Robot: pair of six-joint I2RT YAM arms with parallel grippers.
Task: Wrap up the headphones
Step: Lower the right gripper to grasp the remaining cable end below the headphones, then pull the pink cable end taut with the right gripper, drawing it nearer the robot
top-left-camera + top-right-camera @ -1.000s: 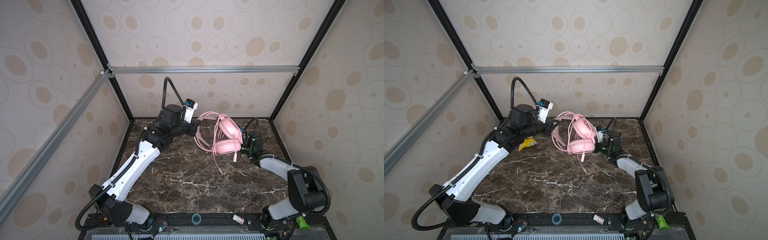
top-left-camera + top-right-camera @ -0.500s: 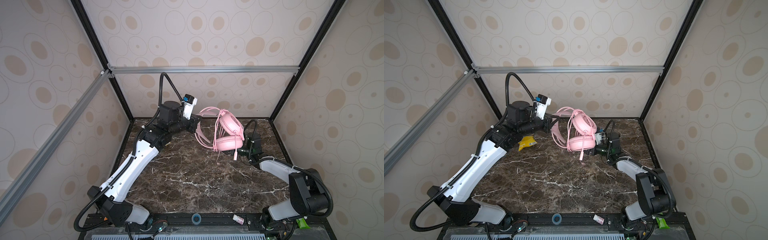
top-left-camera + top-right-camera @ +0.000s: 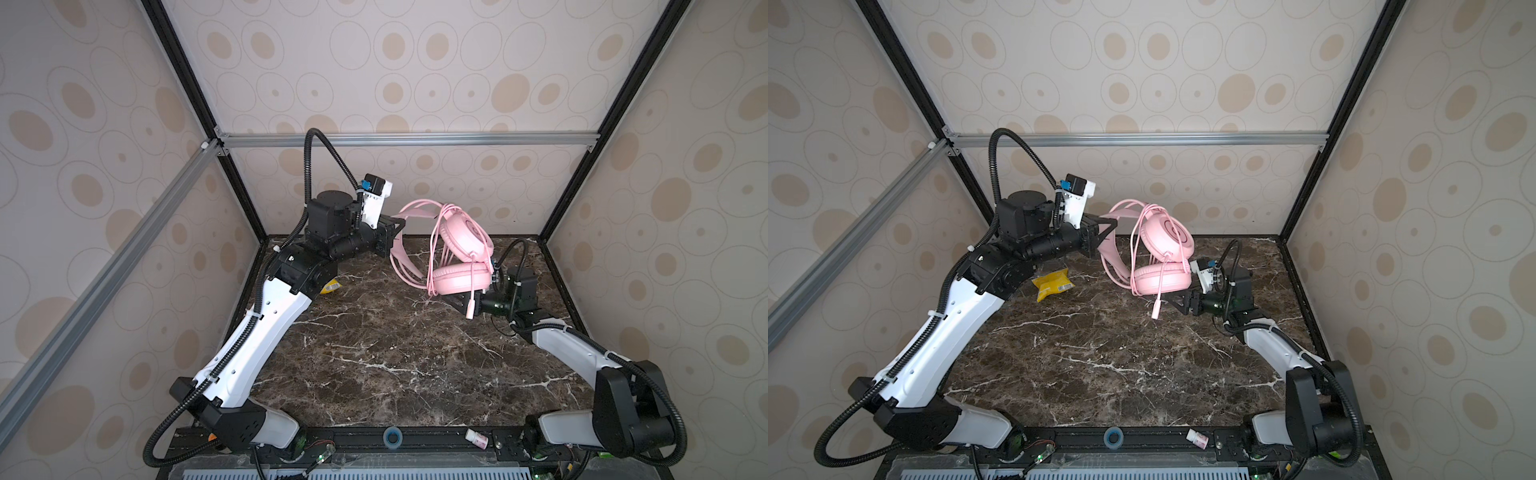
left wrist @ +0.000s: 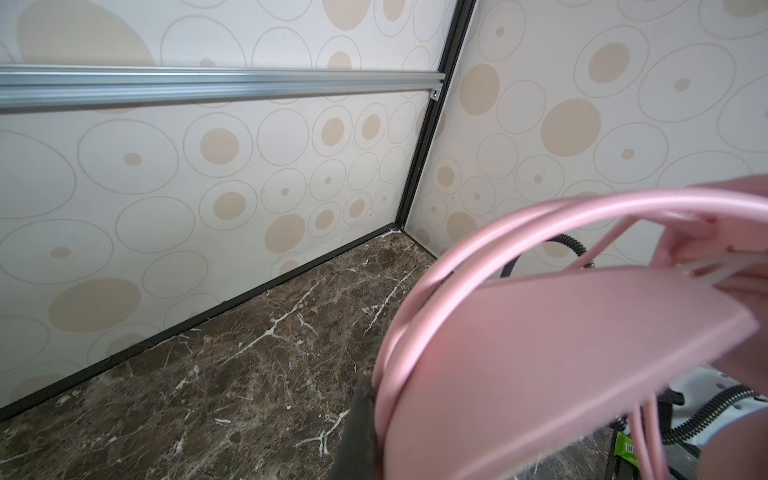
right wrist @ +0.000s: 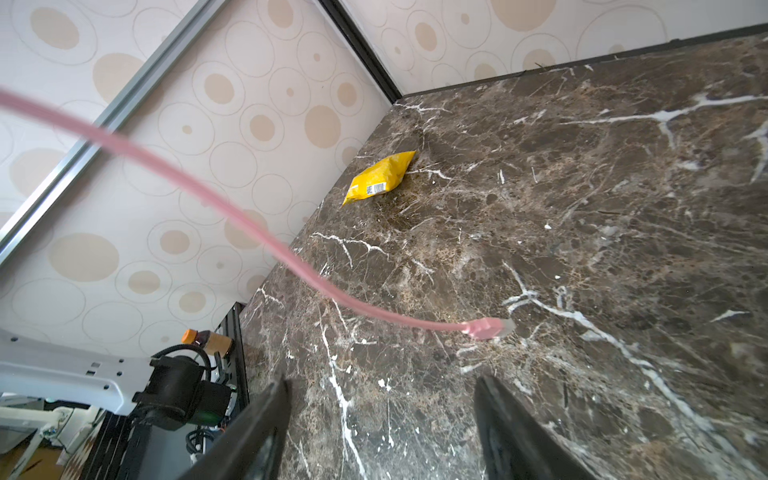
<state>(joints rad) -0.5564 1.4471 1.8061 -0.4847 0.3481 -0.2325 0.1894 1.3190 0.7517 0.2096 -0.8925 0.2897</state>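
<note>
The pale pink headphones point(image 3: 463, 239) point(image 3: 1167, 232) hang in the air over the back of the marble table in both top views. Their headband point(image 4: 561, 353) is pinched in my shut left gripper point(image 3: 397, 232) point(image 3: 1106, 232) point(image 4: 374, 415). One earcup sits above the other, and thin pink cable loops run over them. The cable's plug point(image 3: 469, 309) point(image 5: 486, 326) dangles free below the lower earcup point(image 3: 457, 280). My right gripper point(image 3: 453, 301) point(image 3: 1173, 303) point(image 5: 380, 386) is open just under that earcup, with nothing between its fingers.
A yellow snack packet point(image 3: 330, 286) point(image 3: 1052, 282) point(image 5: 380, 176) lies on the table point(image 3: 374, 353) near the left arm's elbow. A small white bottle point(image 3: 476, 437) and a blue ring point(image 3: 390, 436) sit on the front rail. The enclosure walls stand close behind the headphones.
My left gripper has lifted the headphones upward, away from the table. The right gripper has moved only slightly, under the lower earcup, staying open.
</note>
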